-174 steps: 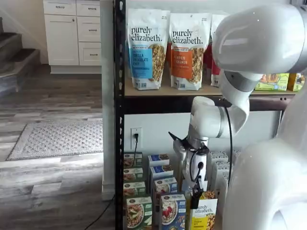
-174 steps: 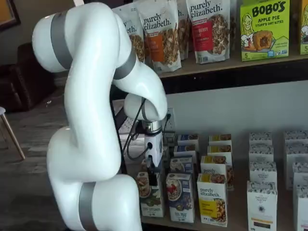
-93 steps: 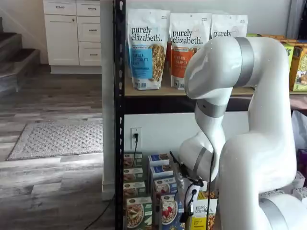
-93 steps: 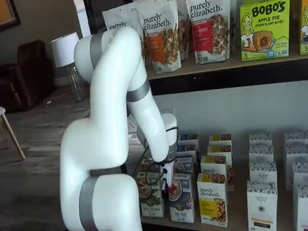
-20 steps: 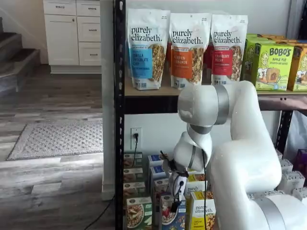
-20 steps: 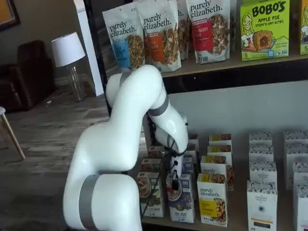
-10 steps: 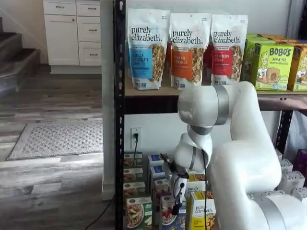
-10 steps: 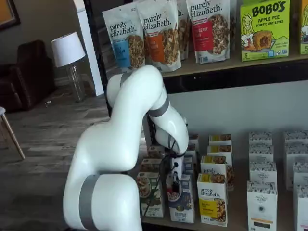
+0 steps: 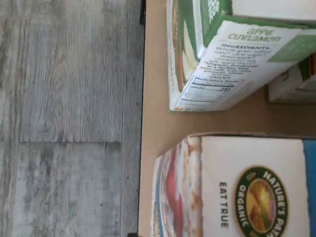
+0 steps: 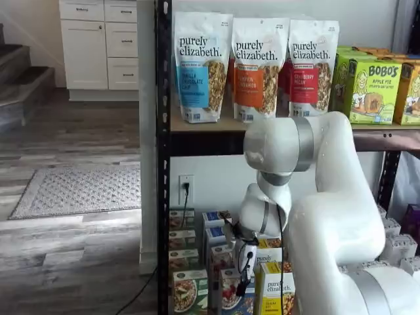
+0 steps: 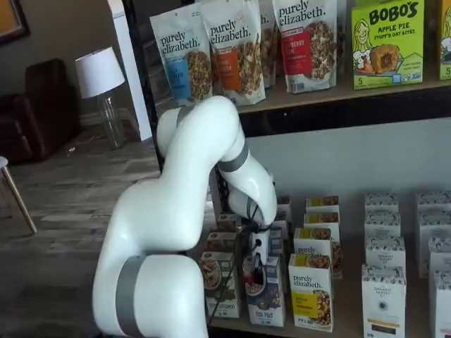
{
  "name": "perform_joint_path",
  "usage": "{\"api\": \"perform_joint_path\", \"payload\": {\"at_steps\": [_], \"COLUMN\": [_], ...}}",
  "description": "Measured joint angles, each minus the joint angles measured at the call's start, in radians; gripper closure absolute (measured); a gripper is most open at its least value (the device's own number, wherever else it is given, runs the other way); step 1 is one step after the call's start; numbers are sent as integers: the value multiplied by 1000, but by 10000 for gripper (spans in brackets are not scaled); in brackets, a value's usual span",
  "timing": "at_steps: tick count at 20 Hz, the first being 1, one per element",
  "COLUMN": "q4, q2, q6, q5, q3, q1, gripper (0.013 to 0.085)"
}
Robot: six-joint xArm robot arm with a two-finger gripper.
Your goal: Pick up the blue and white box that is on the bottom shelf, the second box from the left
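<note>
Shelf views place the gripper (image 11: 255, 271), fingers spread, just above the blue box (image 11: 266, 296); it should be centred, lowered straight and closed without nudging the green box (image 11: 220, 282)

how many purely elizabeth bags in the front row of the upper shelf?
3, side by side on the tan shelf: blue-label bag, orange-label bag, red-label bag. More may stand hidden behind them.
</note>
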Motion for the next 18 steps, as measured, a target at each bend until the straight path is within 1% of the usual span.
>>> {"api": "perform_joint_path", "payload": {"at_steps": [1, 3, 4, 5, 11, 18], "q4": [-2, -6, -6, -9, -16, -7], "q2": [1, 2, 3, 3, 5, 6], "q6": [2, 4, 4, 5, 12, 7], "q5": [3, 8, 9, 13, -10, -13], "q3": [-1, -3, -3, -3, 5, 7], "q1": [0, -1, -2, -3, 0, 3], "gripper": [130, 210, 210, 290, 290, 290]}}
